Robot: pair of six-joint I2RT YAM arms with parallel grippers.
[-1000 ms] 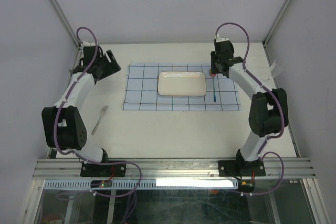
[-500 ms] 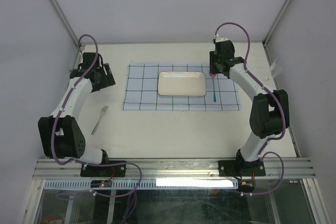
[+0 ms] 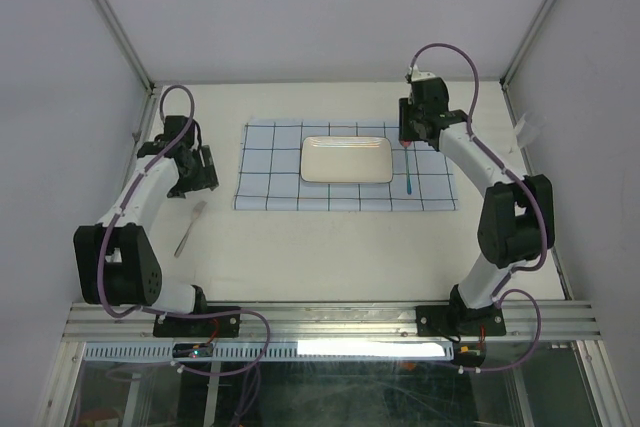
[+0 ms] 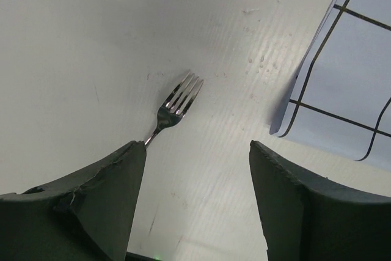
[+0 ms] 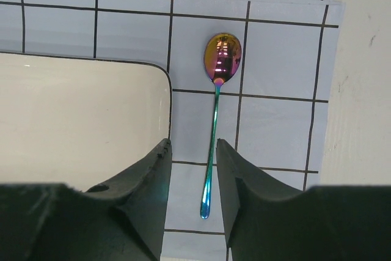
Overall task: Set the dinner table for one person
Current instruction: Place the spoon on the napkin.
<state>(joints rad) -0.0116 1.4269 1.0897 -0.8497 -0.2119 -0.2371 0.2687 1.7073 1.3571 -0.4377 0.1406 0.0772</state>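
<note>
The bench [image 3: 330, 247], a cream matte top edged by aluminium rails [image 3: 330, 319], is spread across the whole work area and everything is carried on it. A pale-blue grid cloth [image 3: 270, 187] is laid over its far middle, and a white rectangular plate [image 3: 346, 159] is centred on the cloth with its long side running across. A spoon [image 5: 214, 120] is laid flat on the cloth just right of the plate and apart from it, bowl to the far side, as a diner would expect; this piece is judged to be set. A fork [image 4: 177, 103] is left slanted on bare bench off the cloth's near left corner, tines pointing away from the arms, and is judged to be the piece not yet placed.

The left tool [image 4: 195, 200] is held wide with nothing between the jaws, low over the bench between fork and cloth edge, presumably posed for a descent onto the fork. The right tool [image 5: 192, 151] is held narrow above the spoon. The handle is seen through the gap, but nothing is gripped.

Faint scuffs and fine ribbing are seen on the bench surface, and a shadow is cast under the cloth's corner. The area is closed in by plain pale walls [image 3: 330, 17].
</note>
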